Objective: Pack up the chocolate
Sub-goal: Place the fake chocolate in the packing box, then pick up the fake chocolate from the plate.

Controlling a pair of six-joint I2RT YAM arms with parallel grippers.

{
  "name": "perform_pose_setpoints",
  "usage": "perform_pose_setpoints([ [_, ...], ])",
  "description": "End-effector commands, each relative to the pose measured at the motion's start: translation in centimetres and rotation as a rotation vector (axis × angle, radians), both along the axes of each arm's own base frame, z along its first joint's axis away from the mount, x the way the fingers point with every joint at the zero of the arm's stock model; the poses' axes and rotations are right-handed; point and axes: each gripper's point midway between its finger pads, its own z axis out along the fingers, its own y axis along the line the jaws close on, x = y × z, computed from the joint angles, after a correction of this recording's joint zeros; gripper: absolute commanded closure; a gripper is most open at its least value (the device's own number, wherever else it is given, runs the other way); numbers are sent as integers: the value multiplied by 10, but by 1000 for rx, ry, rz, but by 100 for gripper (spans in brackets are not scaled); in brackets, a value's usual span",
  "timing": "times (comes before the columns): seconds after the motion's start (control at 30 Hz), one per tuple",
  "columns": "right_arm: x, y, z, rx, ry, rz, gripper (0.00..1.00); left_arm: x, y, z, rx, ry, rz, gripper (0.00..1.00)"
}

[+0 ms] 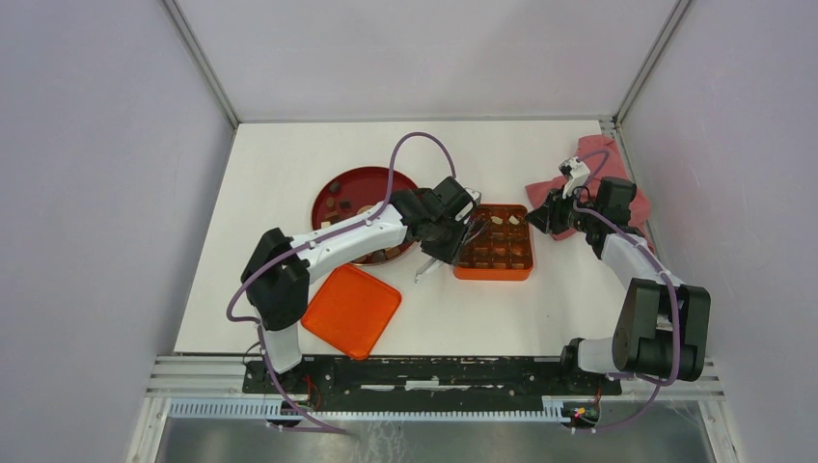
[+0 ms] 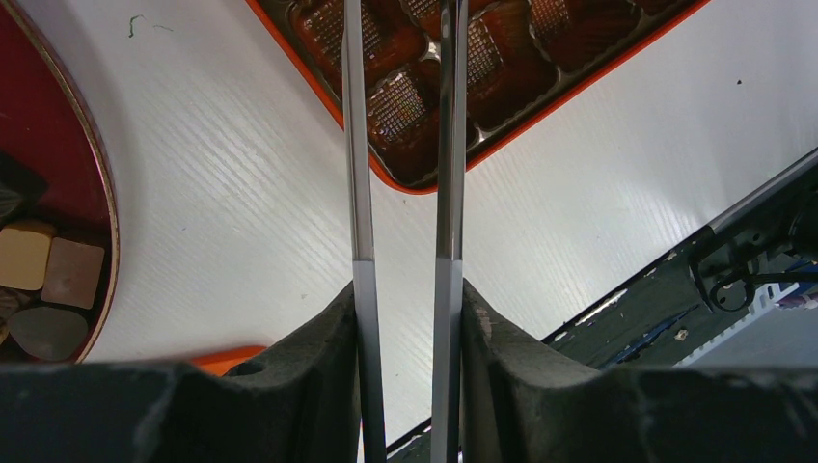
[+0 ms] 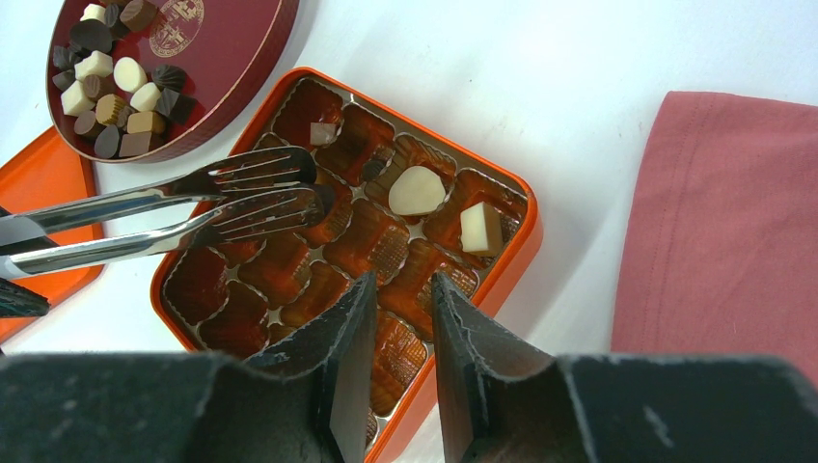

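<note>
Smooth chocolate (image 3: 417, 190); shiny metal tongs (image 3: 193, 207).

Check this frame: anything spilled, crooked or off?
Nothing spilled. One small dark chocolate seems to sit across a divider in the box rather than down in a cell. The lid lies at an angle to the box, and the cloth looks rumpled. Otherwise tidy.

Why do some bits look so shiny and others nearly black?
Top external view: soft, even light, faint shadows. Left wrist view: the tongs gleam; the left gripper sits close, dark and blurred. Right wrist view: the orange box has a glossy, glinting tray; the right gripper is a near-black foreground.
</note>
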Motion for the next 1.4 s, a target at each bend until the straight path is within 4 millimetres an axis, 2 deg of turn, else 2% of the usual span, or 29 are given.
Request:
perform_pose_setpoints([
  [0.0,4,-1,11,-12,-55,1,67,9,-17,20,-62,-63,-46,60],
  [0.53,5,0,13,-10,-59,4,67,11,-17,25,-69,-75,-40,56],
  [0.93,5,0,14,-7,-61,5,67,13,-18,75,-230,-124,10,60],
  [1.03,5,1,14,-7,-61,6,67,17,-4,82,-248,-127,44,60],
  [1.13,5,1,15,-7,-62,7,67,26,23,82,-237,-126,100,60],
  [1.27,6,1,15,-5,-61,9,67,37,73,76,-183,-120,189,60],
  [1.37,6,2,16,-1,-62,12,67,46,118,72,-145,-112,276,60],
])
